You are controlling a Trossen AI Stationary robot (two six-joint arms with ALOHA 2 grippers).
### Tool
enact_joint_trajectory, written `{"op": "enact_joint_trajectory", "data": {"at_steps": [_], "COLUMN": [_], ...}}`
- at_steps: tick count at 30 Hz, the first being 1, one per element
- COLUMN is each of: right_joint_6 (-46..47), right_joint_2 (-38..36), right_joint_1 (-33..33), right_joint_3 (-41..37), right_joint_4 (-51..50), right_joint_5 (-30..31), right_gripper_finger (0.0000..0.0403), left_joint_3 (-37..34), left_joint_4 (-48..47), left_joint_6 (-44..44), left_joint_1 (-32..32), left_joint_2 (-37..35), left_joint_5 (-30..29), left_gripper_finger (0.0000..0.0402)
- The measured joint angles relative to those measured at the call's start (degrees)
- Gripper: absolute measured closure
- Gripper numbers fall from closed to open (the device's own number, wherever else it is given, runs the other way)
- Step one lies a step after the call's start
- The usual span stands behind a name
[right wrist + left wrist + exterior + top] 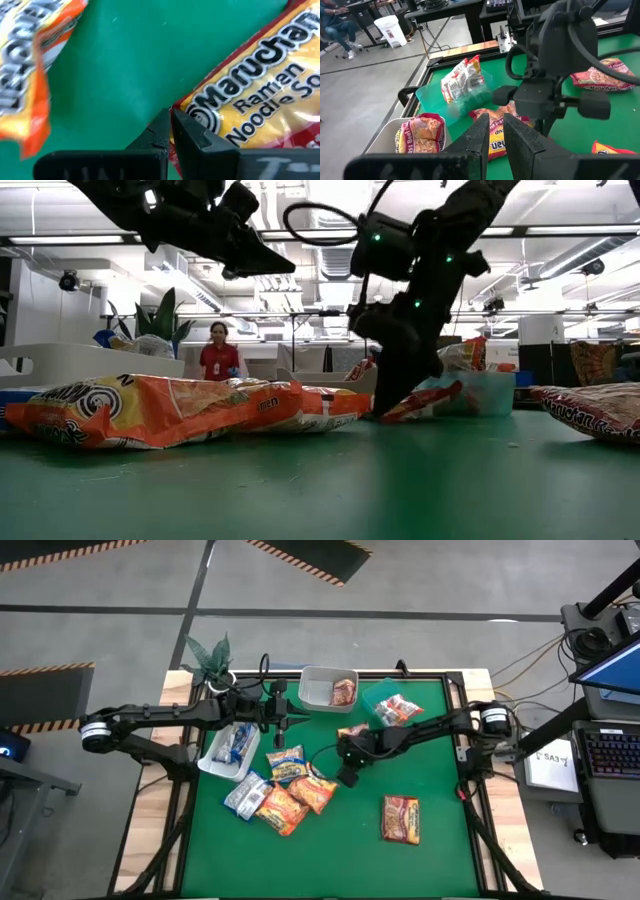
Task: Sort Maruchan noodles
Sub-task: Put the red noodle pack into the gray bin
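Maruchan packets lie scattered over the green mat [330, 840]: a cluster near the mat's centre-left holds a yellow packet [287, 763], a silver-blue packet [246, 794] and two orange packets [281, 808] overlapping at their edges; one dark red packet [400, 818] lies alone, well apart toward the right. A further yellow-and-red packet [260, 100] (its printed face reading "Maruchan Ramen Noodle Soup") lies just beside the right gripper [347, 776], one corner touching the fingertips [165, 131]. The right gripper is lowered to the mat near its centre, fingers pressed together with nothing clearly between them; in the low view it stands tip-down on the mat [395, 395]. Three tubs sit along the far edge and left side of the mat. The grey tub [318, 675] holds one dark red packet [343, 692]; the clear green-tinted tub [372, 698] holds a red-and-white packet [396, 709]; the white tub [213, 766], at the left edge, holds blue-and-white packets [237, 743]. The left gripper [291, 721] hovers above the mat between the white tub and the grey tub, fingers [480, 135] drawn nearly together and empty. A potted plant [211, 657] stands on the wooden table edge behind the left arm. A person in red [219, 352] shows in the room beyond the table.
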Motion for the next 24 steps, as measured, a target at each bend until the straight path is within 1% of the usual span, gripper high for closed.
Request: {"op": "enact_joint_trajectory", "data": {"at_steps": [4, 9, 13, 19, 24], "right_joint_6": [0.6, 3.61, 3.78, 3.38, 3.39], "right_joint_2": [0.8, -0.49, -3.16, -8.42, -11.45], "right_joint_1": [-1.19, -3.13, -4.34, -3.99, -3.02], "right_joint_3": [0.17, 0.74, 1.51, 1.68, 1.7], "right_joint_4": [1.89, 1.0, 1.16, 0.04, -1.15], "right_joint_5": [4.48, 11.42, 11.73, 10.99, 10.67], "right_gripper_finger": [0.039, 0.039, 0.039, 0.039, 0.039], "left_joint_3": [0.0, 0.0, 0.0, 0.0, 0.0], "left_joint_4": [0.0, -0.02, 0.0, 0.0, -0.01], "left_joint_6": [0.0, 0.0, 0.0, -0.11, -0.12], "left_joint_1": [0.0, -0.02, -0.02, -0.02, -0.02], "left_joint_2": [0.0, 0.0, 0.0, 0.0, 0.0], "left_joint_5": [0.01, 0.0, 0.02, 0.01, 0.02], "left_gripper_finger": [0.0363, 0.0363, 0.0363, 0.0363, 0.0363]}}
